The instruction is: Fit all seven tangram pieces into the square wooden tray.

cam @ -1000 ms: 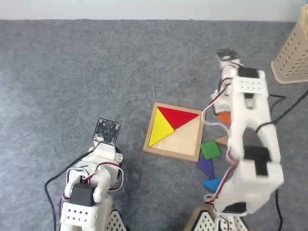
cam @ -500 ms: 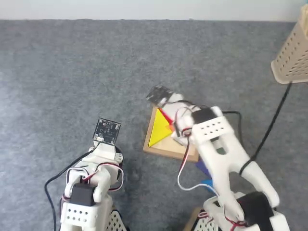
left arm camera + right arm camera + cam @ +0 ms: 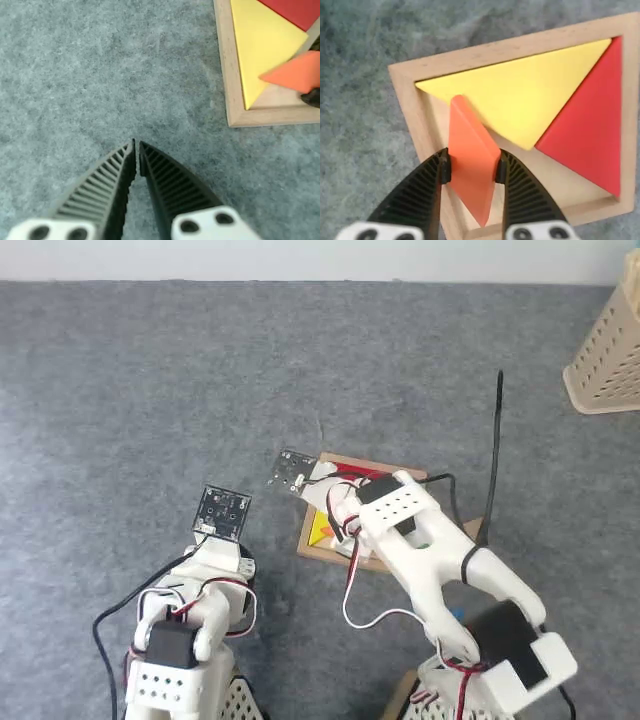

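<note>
My right gripper (image 3: 471, 162) is shut on an orange parallelogram piece (image 3: 472, 175), holding it tilted just above the square wooden tray (image 3: 405, 110), near its corner beside the yellow triangle (image 3: 520, 100). A red triangle (image 3: 590, 125) lies flat in the tray against the yellow one. From above, the right arm (image 3: 400, 515) covers most of the tray (image 3: 380, 465); a bit of yellow triangle (image 3: 320, 530) shows. My left gripper (image 3: 136, 145) is shut with nothing in it, low over the grey carpet, apart from the tray (image 3: 227, 75). The orange piece (image 3: 295, 72) hangs above the inside of that tray.
Grey carpet covers the whole table. A beige perforated container (image 3: 610, 340) stands at the far right edge. The left arm (image 3: 190, 630) sits at the near left, with open carpet between it and the tray.
The right arm has swung from the right of the tray, where the loose pieces lay, to over the tray's left part, carrying the orange piece. The left arm has kept still.
</note>
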Motion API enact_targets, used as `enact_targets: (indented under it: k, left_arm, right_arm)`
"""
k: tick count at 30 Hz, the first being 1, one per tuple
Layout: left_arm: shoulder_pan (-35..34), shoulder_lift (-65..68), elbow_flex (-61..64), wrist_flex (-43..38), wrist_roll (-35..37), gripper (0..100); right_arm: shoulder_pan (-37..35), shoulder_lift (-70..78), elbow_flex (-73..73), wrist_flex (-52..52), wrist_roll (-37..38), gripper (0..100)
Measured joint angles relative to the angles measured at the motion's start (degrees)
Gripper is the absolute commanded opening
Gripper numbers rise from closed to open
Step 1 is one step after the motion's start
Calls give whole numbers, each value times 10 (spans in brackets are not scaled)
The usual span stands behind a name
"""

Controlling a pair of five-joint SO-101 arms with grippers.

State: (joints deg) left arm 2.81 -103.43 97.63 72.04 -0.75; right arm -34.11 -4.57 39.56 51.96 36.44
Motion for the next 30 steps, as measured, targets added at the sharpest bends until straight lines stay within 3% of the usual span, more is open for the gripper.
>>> enact_targets:
  k: [6, 21, 26, 30]
  left_arm:
    - [0, 0, 0, 0, 0, 12]
    - [0, 0, 0, 0, 0, 12]
    - [0, 0, 0, 0, 0, 12]
    - [0, 0, 0, 0, 0, 12]
  right_arm:
    - [0, 4, 0, 9, 33, 112]
    - [0, 4, -3, 24, 35, 125]
    - [0, 4, -4, 39, 33, 212]
    - [-3, 4, -11, 40, 30, 221]
